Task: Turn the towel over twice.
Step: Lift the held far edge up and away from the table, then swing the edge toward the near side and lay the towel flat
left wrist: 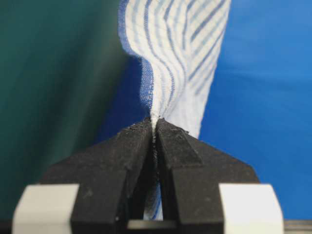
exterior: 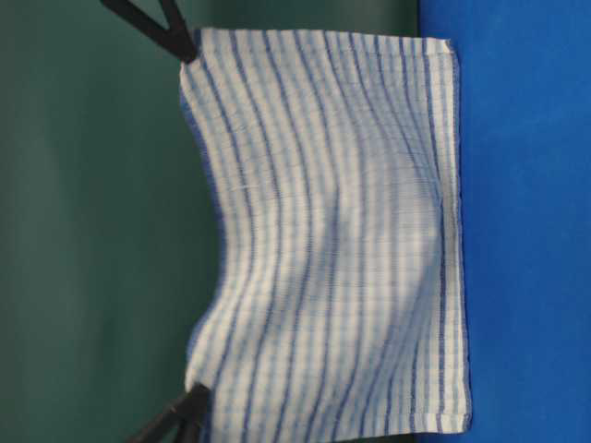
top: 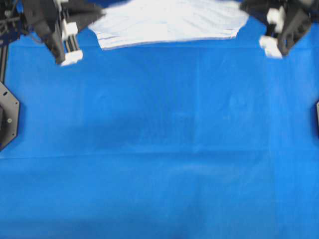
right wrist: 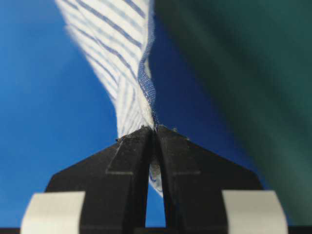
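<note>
The towel (top: 169,22), white with thin blue stripes, hangs spread between my two grippers at the table's far edge. In the table-level view the towel (exterior: 332,249) sags in the middle, its lower hem down at the blue sheet. Black fingertips (exterior: 180,41) pinch one upper corner, and other fingertips (exterior: 192,406) pinch the other. My left gripper (left wrist: 155,122) is shut on a bunched corner of the towel (left wrist: 170,48). My right gripper (right wrist: 155,127) is shut on the opposite corner of the towel (right wrist: 112,44). From overhead the left gripper (top: 101,12) and right gripper (top: 244,6) sit at the towel's ends.
The blue table sheet (top: 159,149) covers the whole work surface in front of the towel. A dark green backdrop (exterior: 92,231) stands behind it. Black mounts sit at the table's left edge (top: 7,119) and right edge (top: 317,117).
</note>
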{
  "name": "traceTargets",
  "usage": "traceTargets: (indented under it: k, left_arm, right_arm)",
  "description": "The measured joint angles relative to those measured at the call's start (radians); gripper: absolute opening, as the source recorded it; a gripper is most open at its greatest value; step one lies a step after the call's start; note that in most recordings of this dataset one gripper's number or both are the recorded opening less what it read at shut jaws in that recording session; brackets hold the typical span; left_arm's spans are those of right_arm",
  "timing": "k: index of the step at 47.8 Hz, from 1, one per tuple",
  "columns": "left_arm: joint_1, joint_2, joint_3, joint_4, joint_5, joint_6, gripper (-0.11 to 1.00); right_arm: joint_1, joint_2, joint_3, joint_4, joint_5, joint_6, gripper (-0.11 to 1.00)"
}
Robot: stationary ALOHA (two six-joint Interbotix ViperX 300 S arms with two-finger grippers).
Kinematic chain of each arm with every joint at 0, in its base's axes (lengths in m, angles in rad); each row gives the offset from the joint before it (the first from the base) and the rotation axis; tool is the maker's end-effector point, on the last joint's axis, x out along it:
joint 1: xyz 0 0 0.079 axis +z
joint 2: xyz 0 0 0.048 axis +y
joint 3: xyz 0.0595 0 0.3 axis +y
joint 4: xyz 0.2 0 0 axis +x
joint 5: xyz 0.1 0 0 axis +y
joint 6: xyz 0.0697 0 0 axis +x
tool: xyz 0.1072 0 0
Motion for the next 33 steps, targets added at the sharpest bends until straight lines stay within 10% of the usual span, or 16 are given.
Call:
traceTargets:
  k: [33]
  left_arm:
    - [-0.387,0.195,0.156,-0.002,-0.026,-0.189,0.01]
  right_arm:
    - [0.405,0.129,0.166,0.0,-0.041,0.278,0.08]
